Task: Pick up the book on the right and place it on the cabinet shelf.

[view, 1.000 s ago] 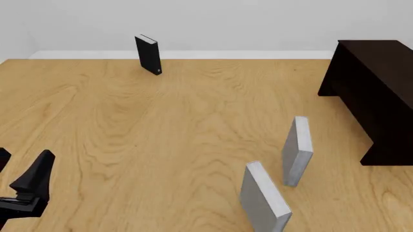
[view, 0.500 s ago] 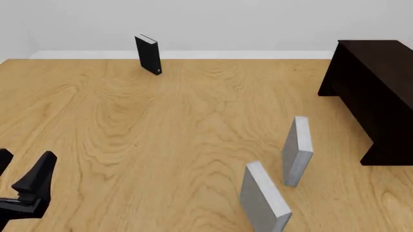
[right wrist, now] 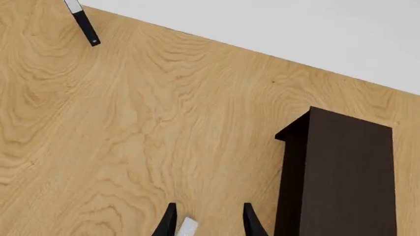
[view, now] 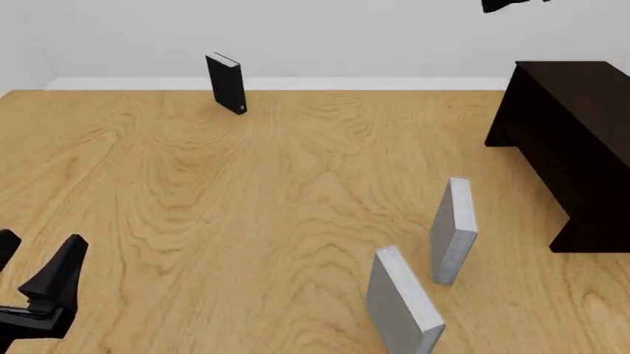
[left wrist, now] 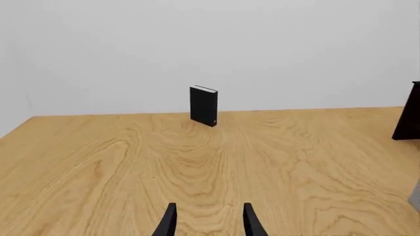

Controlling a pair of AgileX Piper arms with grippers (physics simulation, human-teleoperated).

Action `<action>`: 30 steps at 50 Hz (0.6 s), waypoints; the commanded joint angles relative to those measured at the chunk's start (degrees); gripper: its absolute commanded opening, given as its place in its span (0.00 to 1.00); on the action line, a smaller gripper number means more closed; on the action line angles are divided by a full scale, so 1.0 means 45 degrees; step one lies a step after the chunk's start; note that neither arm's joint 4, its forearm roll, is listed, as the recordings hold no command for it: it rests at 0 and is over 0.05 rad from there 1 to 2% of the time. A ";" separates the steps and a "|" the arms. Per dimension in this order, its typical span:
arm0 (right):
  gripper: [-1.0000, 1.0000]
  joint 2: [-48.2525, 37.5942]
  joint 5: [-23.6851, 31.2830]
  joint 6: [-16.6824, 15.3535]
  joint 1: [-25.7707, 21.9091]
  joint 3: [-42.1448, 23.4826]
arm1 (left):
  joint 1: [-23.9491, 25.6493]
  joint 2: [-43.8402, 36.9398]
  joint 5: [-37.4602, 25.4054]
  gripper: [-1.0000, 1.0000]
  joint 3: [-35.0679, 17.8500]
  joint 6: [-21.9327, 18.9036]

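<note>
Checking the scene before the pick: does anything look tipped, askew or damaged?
Nothing stands out. The black book and both grey books stand upright on the table; the cabinet sits square.

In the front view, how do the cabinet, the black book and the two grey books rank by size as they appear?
1. The cabinet, clearly largest.
2. The two grey books: the nearer one looks larger than the farther, right one; nearness makes their true order unsure.
3. The black book, smallest, but farthest away.

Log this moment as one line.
book upright, ungrasped | left pincer open, low | right pincer open above book | cabinet shelf unfilled
</note>
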State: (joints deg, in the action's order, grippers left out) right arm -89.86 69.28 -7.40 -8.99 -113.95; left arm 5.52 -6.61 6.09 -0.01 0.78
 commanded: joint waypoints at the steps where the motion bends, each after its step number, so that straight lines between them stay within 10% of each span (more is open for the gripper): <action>1: 1.00 -0.0259 0.0135 0.0453 -0.0049 0.1471 | 0.0100 0.0036 -0.0076 1.00 -0.0001 -0.0064; 30: 1.00 0.0976 -0.1464 0.1518 -0.0380 0.5747 | 0.0216 -0.0027 -0.0112 1.00 0.0001 -0.0171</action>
State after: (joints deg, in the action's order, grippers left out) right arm -86.72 65.29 -1.58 -11.36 -92.71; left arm 6.39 -6.70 5.62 -0.01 0.17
